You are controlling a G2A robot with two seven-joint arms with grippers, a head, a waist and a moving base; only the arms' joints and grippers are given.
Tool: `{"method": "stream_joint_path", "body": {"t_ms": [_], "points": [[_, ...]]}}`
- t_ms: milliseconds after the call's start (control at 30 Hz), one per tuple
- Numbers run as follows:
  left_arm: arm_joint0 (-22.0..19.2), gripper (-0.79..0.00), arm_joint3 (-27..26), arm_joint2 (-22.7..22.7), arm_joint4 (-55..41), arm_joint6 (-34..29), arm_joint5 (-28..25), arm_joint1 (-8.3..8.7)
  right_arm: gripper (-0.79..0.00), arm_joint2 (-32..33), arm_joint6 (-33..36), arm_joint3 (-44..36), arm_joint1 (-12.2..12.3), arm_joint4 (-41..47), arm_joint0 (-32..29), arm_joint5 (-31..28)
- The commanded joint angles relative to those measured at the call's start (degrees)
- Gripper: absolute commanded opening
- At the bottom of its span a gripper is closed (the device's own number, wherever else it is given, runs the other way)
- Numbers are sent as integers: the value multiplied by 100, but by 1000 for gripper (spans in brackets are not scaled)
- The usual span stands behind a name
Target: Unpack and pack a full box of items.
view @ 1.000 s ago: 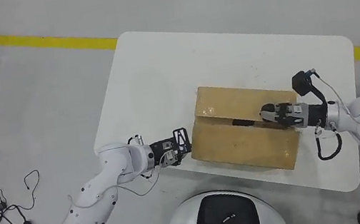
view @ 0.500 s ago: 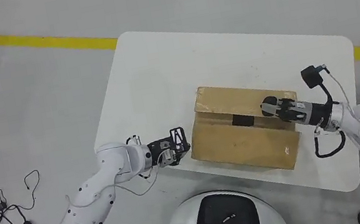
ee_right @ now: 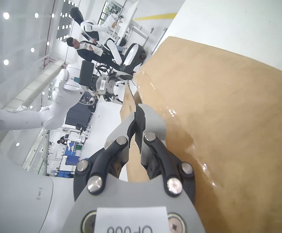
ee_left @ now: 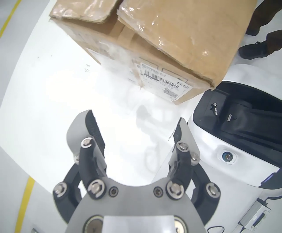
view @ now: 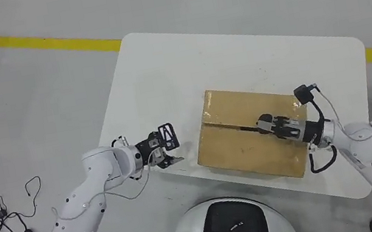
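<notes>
On white table, cardboard box; grey floor.

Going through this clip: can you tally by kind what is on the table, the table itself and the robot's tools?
Cardboard box: 1
White table: 1
Tools: 2 (left tool open beside the box, right tool shut over the box top)
Total: 4

A white table with rounded corners carries one brown cardboard box. The box sits right of centre, slightly askew, with its near side close to the table's near edge.
</notes>
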Motion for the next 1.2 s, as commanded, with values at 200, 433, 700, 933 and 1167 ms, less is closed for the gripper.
{"method": "stream_joint_path", "body": {"t_ms": [200, 433, 700, 933, 1167], "points": [[16, 0, -68, 34, 460, 143, 228, 19, -785, -30, 296, 144, -56, -132, 253, 216], [-24, 0, -108, 90, 674, 250, 367, 21, -785, 228, 46, -80, -44, -760, 383, -49], [56, 0, -209, -69, 618, 280, 417, 48, -785, 723, -590, -1123, 60, -3187, 141, -252], [168, 0, -288, -254, 566, 268, 456, 78, -785, 551, -1293, -1411, 18, -4574, -221, -116], [253, 0, -326, -355, 524, 269, 427, 101, -785, 266, -1287, -1087, -71, -4641, -135, -142]]}}
